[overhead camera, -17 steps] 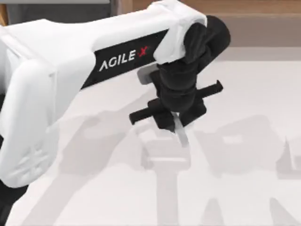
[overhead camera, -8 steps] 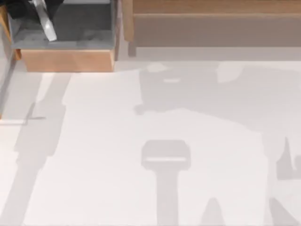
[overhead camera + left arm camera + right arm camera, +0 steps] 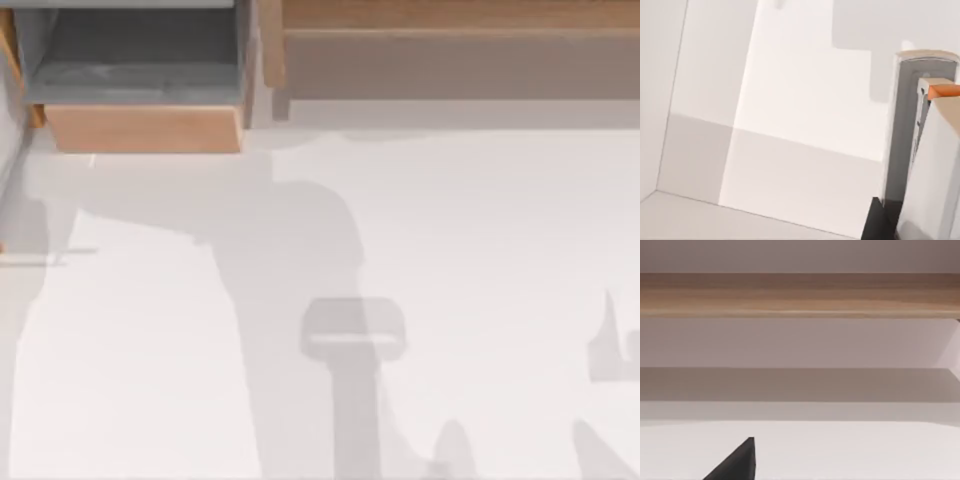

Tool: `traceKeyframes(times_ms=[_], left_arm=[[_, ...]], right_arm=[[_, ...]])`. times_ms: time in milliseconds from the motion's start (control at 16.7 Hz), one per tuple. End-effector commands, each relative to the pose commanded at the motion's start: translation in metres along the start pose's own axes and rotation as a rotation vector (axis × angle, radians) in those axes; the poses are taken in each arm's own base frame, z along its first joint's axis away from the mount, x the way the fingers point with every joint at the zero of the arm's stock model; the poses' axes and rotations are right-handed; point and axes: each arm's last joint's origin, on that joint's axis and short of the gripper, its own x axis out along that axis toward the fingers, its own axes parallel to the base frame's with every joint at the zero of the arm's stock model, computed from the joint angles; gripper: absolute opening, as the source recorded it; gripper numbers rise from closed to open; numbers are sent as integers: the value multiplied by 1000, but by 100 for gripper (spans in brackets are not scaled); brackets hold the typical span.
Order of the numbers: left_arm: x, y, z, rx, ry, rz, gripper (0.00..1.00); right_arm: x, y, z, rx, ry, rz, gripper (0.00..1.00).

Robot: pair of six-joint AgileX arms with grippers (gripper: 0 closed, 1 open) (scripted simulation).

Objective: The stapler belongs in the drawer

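Stapler: could not be placed with certainty. Half a second before, was held by the left gripper (image 3: 879,222) directly over the grey inside of the drawer (image 3: 145,128); one second before, was carried over the table (image 3: 450,250), well in front of the drawer. At this moment, seen from above, no more arm above the drawer, only a broad shadow running from the drawer's front panel down across the table. Inside the drawer, only faint pale streaks on the grey floor; impossible to say if one of them was the stapler.

In the left wrist view, a grey long shape (image 3: 900,130) with a pale rounded end, very near the lens and just beside the dark part of the left gripper. Perhaps the stapler, perhaps a side of the drawer; not to be decided. Could not tell either whether the left claw was open, closed or gripping something.

Meaning for the task, as a judgement: either released into the drawer and nearly done, or lifted away with the stapler and not done. Drawer stood pulled out, left of the brown shelf (image 3: 450,60).

Right gripper (image 3: 737,462): parked well to the right of the drawer, facing the shelf; state of this claw not to be told.
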Motion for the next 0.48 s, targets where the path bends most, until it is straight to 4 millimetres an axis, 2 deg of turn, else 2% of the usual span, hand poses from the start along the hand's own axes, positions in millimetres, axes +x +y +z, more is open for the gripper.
traceKeyframes(times_ms=[120,300,480], left_arm=[[38,23,2,67,71,-9,0],[83,36,-1,165,167,-45,0],[100,34,-4,216,219,-69,0]], right_arm=[[0,0,0,0,0,0,100],[0,0,0,0,0,0,100],[0,0,0,0,0,0,100]])
